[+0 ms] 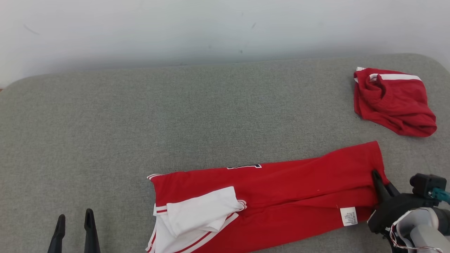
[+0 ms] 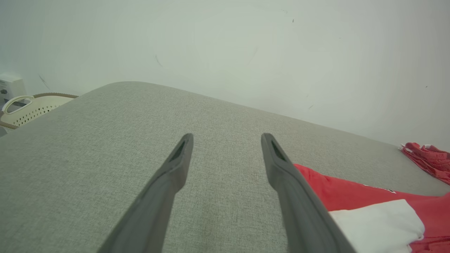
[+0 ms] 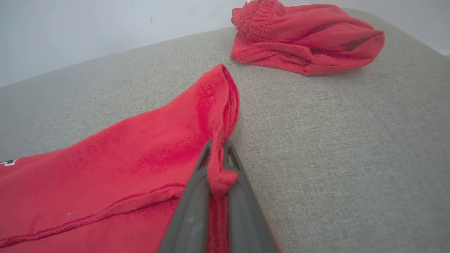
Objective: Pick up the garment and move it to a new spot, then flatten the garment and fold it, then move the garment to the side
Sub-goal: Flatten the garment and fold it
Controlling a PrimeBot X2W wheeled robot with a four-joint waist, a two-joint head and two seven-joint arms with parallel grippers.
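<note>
The garment (image 1: 281,189) is a red shirt with white sleeves, folded into a long strip across the near part of the grey table (image 1: 140,123). My right gripper (image 1: 377,175) is shut on the garment's right end, and in the right wrist view a fold of red cloth (image 3: 218,175) is pinched between its fingers (image 3: 197,196). My left gripper (image 1: 74,219) stands open at the lower left, apart from the cloth. In the left wrist view its fingers (image 2: 168,175) spread over bare table, with the garment's white sleeve (image 2: 372,218) at the lower right.
A second red garment with a white stripe (image 1: 393,100) lies crumpled at the table's far right (image 3: 306,35). A pale wall (image 1: 211,28) rises behind the table. A perforated white basket (image 2: 31,107) stands beyond the table's edge in the left wrist view.
</note>
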